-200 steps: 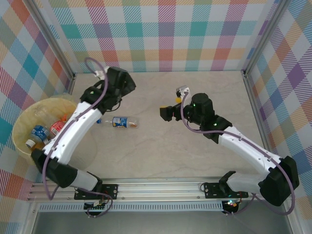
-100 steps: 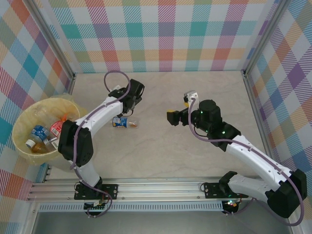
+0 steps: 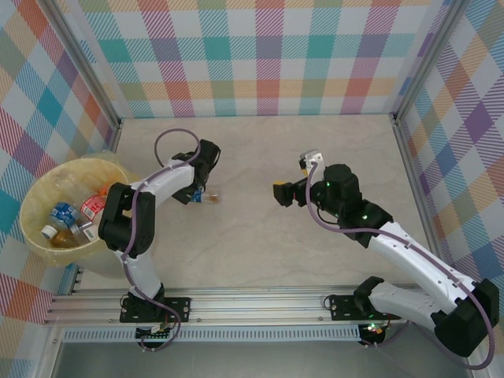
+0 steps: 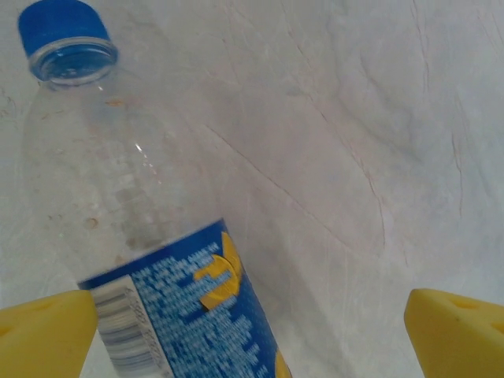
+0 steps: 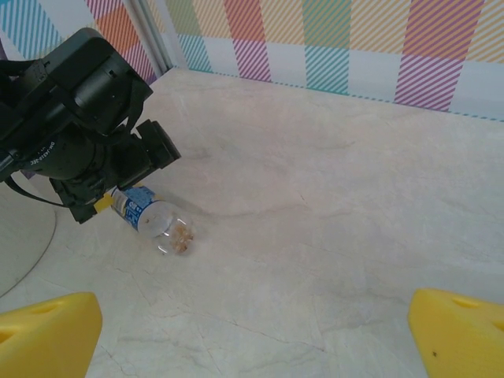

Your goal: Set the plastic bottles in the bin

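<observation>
Step in hand, by my reading: picking up the one bottle lying loose on the table, with the grasp not yet made

Left gripper (image 4: 252, 339): jaws spread wide, nothing held. In its wrist view the yellow fingertips (image 4: 47, 335) sit at the two lower corners, and the bottle (image 4: 161, 268) lies on the table (image 4: 378, 157) between them
- Not centred: the blue-and-white label (image 4: 181, 315) is hard by one fingertip, touching or just shy of it, cannot tell which
- The other fingertip stands well apart from the bottle, bare table between
- The clear body runs away from the gripper at a slant and ends in a blue cap (image 4: 67, 39) beyond the fingertips

Next move, my reckoning: close across the labelled section. One finger will meet the bottle well before the other, so the round, slick body may roll or skid aside. Shifting the gripper to centre the bottle first looks wise. Then lift and carry

Right gripper (image 5: 252, 331): released, empty, held above the table. It faces the bottle from well apart, on the far side of the left gripper

Bin (image 3: 47, 175): farthest off, well behind the left gripper, back along its own arm by the table's left edge. Several bottles (image 3: 67, 216) already lie inside
</observation>
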